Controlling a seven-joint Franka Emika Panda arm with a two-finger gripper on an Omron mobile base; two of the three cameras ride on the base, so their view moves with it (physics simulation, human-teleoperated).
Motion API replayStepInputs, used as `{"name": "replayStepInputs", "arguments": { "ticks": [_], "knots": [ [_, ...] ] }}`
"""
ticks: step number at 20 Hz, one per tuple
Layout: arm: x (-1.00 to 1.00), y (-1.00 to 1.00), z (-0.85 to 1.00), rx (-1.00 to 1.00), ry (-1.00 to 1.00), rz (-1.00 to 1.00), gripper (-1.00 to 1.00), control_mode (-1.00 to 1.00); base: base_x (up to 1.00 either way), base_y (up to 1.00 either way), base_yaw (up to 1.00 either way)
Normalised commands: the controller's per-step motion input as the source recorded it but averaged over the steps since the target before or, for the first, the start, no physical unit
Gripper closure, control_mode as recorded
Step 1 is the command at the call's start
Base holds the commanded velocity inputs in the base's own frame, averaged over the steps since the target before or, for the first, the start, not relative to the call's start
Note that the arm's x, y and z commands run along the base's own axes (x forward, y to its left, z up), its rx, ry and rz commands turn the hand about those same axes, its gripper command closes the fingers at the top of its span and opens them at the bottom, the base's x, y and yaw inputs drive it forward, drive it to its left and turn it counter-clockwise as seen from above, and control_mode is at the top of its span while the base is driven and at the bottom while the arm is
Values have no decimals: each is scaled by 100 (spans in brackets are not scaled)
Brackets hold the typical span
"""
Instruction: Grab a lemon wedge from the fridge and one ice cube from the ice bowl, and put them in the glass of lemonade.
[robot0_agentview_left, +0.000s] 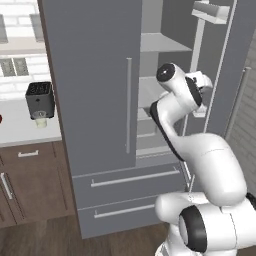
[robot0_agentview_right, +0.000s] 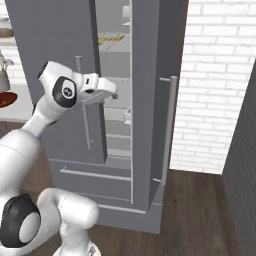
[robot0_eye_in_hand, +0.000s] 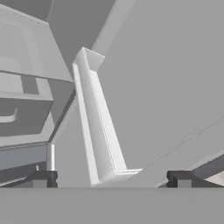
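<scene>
While the fridge (robot0_agentview_left: 95, 100) stands with its right door swung open, the fingers (robot0_eye_in_hand: 111, 178) reach inside at a white door shelf (robot0_eye_in_hand: 98, 131), spread wide and holding nothing (a toaster (robot0_agentview_left: 39, 99) sits on the desk (robot0_agentview_left: 20, 131)).

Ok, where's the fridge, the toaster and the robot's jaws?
fridge (robot0_agentview_left: 90, 75), left base view, shut left door.
toaster (robot0_agentview_left: 39, 99), left base view, its dark front.
gripper (robot0_eye_in_hand: 111, 179), hand view, between the open jaws.
</scene>
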Motion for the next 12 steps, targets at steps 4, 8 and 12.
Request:
{"name": "replayStepInputs", "arguments": {
  "ticks": [4, 8, 12],
  "knots": [
    [77, -24, -20, -9, 10, 0, -100, -100, 0, 0, 0],
    [56, -28, -18, -8, 8, 0, -100, -100, 0, 0, 0],
    [9, -64, -9, -6, 4, -1, -100, -100, 0, 0, 0]
  ]
}}
